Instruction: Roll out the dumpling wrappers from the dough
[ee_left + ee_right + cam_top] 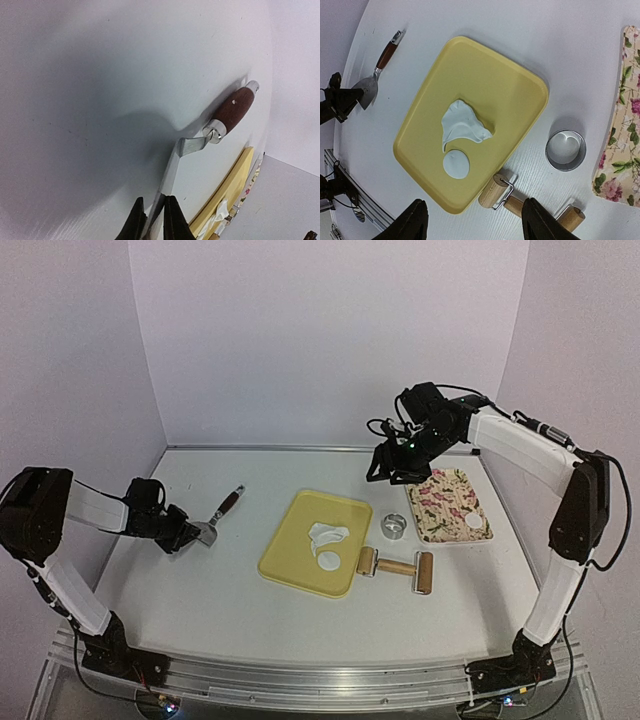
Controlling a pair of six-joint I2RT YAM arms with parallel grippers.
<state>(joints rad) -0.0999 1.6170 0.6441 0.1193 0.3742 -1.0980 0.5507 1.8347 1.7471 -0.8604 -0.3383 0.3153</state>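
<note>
One round dumpling wrapper lies on the yellow tray beside a ragged scrap of rolled dough. Another white disc lies on the floral tray. The right wrist view shows the wrapper, the dough scrap and the yellow tray. My right gripper is open and empty, held high over the table between the two trays. My left gripper is shut on the blade of a metal spatula lying on the table left of the yellow tray.
A shiny ring cutter stands between the trays and shows in the right wrist view. A wooden roller lies at the yellow tray's near right corner. The spatula's brown handle points to the far right.
</note>
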